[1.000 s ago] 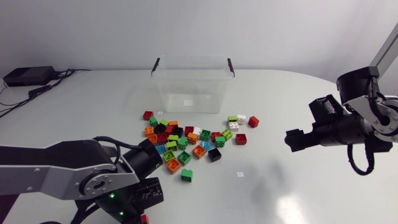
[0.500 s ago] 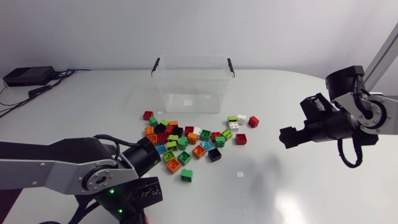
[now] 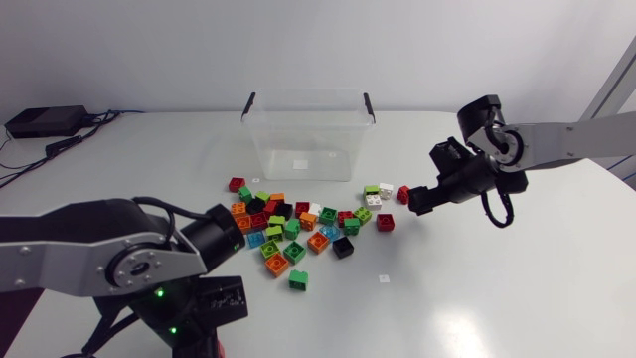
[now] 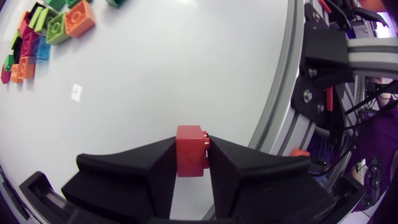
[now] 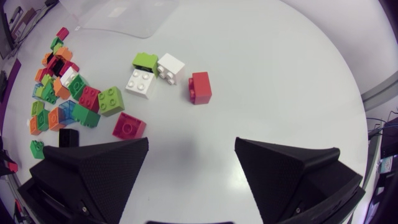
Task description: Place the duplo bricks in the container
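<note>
Left wrist view only: left claw [image 4: 191, 144] clamps red brick [image 4: 191, 154] | right claw [image 5: 191, 148] wide

Silver-grey links [image 3: 576, 134], black joints [image 3: 484, 117], wedge-shaped black jaws

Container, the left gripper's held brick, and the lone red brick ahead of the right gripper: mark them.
container [image 3: 316, 139], head view, front wall.
held red brick [image 4: 191, 152], left wrist view, facing side.
lone red brick [image 5: 201, 87], right wrist view, upper face.
</note>
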